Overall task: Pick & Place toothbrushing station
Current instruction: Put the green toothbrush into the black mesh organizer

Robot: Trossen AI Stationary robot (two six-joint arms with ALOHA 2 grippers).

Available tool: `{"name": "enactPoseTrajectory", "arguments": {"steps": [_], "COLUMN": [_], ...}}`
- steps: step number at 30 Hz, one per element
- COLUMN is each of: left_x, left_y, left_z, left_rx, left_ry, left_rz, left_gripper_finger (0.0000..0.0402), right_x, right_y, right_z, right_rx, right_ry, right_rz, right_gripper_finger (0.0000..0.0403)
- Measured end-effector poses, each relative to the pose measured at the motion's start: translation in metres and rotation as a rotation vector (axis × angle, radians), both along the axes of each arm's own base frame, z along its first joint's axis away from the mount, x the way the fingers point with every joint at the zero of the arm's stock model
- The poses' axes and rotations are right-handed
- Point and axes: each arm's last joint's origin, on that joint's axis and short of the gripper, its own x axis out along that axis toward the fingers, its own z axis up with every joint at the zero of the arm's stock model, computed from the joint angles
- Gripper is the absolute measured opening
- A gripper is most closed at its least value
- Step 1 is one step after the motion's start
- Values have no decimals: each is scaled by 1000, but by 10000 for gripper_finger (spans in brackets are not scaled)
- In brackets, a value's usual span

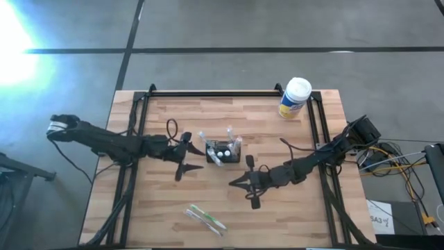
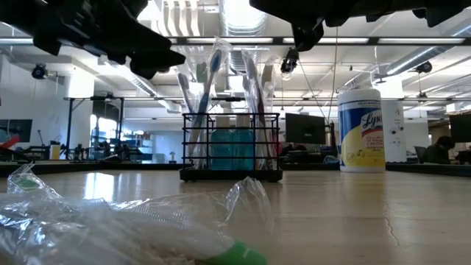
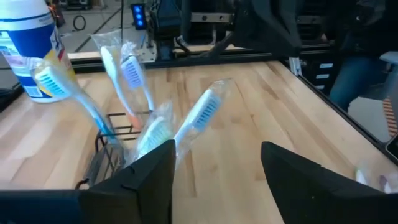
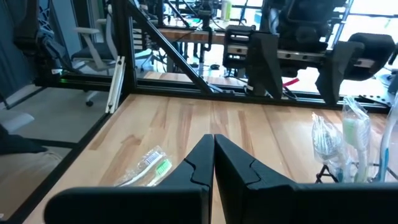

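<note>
Left gripper [image 1: 186, 154] spread wide, empty, just left of toothbrushing station [image 1: 223, 151] | right gripper [image 1: 248, 189] pinched closed, empty, lower right of station | station upright at tabletop [image 1: 291, 215] centre, wrapped toothbrushes [image 3: 134, 73] inside | yellow canister [image 1: 294, 98] upper right | bagged toothbrush [image 1: 205, 218] bottom centre

- The high view looks straight down on the whole table [image 1: 166, 208].
- The low view sits at table-top height, very near a wrapped toothbrush [image 2: 132, 228], facing the toothbrushing station [image 2: 232, 147].
- Each wrist view looks forward past its own fingers.
- All four views share the station.
</note>
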Motion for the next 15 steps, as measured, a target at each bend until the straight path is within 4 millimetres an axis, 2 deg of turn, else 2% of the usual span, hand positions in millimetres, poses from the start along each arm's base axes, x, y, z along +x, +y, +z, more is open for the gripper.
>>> {"name": "enactPoseTrajectory", "arguments": {"steps": [4, 8, 12, 15], "left_x": [-1, -2, 2, 9], "left_y": [-10, -20, -32, -37], "left_z": [0, 1, 18, 29], "left_rx": [1, 50, 165, 211], "left_ry": [1, -18, -84, -53], "left_rz": [-42, -66, -76, -68], "left_gripper_finger": [213, 148, 75, 48], "right_x": [0, 0, 0, 0], "right_y": [0, 0, -1, -1], "right_z": [0, -1, -1, -1], "right_rx": [-1, -3, -3, -3], "right_ry": [1, 6, 6, 6], "right_rz": [0, -1, -3, -4], "right_gripper_finger": [8, 8, 8, 8]}}
